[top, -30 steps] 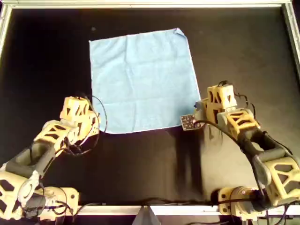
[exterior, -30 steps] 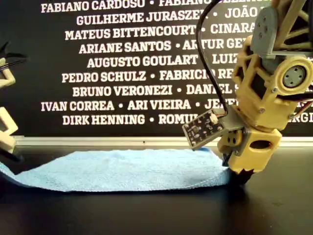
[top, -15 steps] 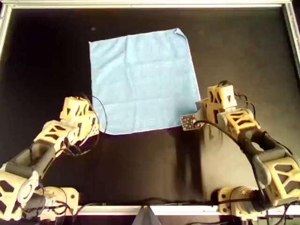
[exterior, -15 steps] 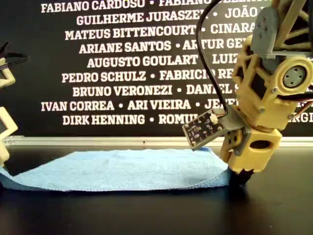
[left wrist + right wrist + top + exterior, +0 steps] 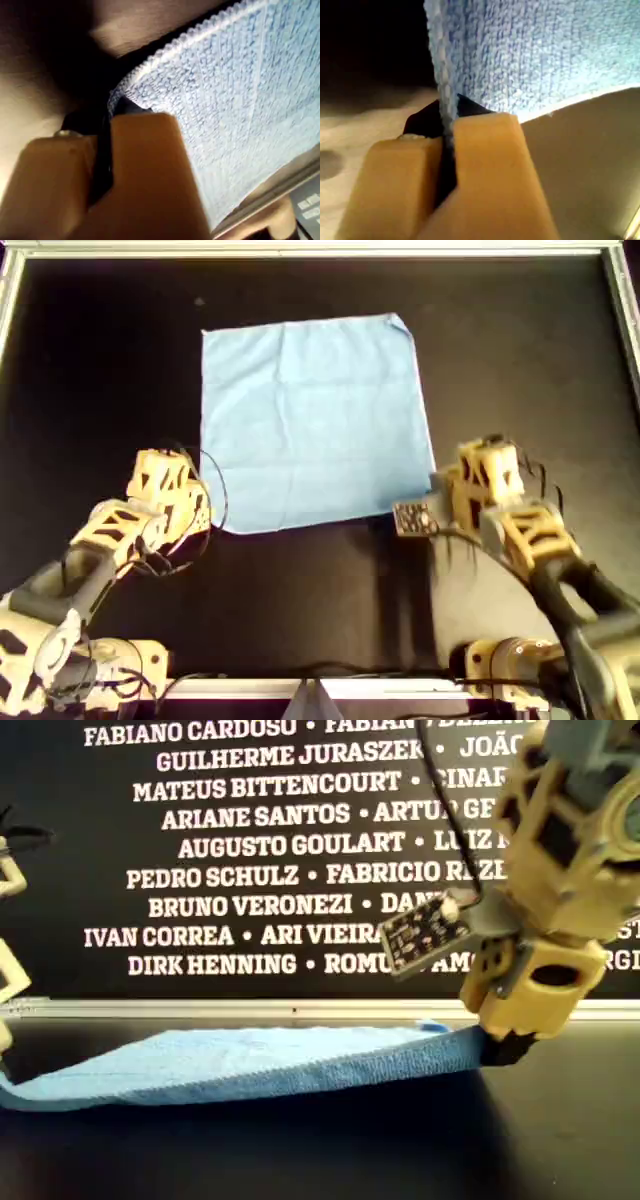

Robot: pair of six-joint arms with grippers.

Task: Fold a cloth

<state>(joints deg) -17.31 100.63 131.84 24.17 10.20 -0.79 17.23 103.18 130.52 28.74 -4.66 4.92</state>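
The light sky-blue cloth (image 5: 315,420) lies spread on the black table, and its near edge is raised off the surface in the exterior view (image 5: 250,1060). My left gripper (image 5: 207,518) is shut on the cloth's corner at the overhead view's lower left; the left wrist view shows the fabric (image 5: 225,100) pinched in the jaws (image 5: 112,107). At the corner toward the overhead view's lower right, my right gripper (image 5: 437,498) is also shut on the cloth. It holds that corner a little above the table at the exterior view's right (image 5: 505,1048). The right wrist view shows the edge (image 5: 520,55) clamped (image 5: 447,115).
A metal frame (image 5: 320,250) rims the black table. A small circuit board (image 5: 412,517) sticks out from the right gripper. A dark wall with white names (image 5: 260,850) stands behind the table in the exterior view. The arm bases (image 5: 500,665) sit along the overhead view's bottom edge.
The right gripper has risen with its near corner. The cloth's near edge has lifted off the table, and the whole cloth has slid slightly toward the overhead view's right.
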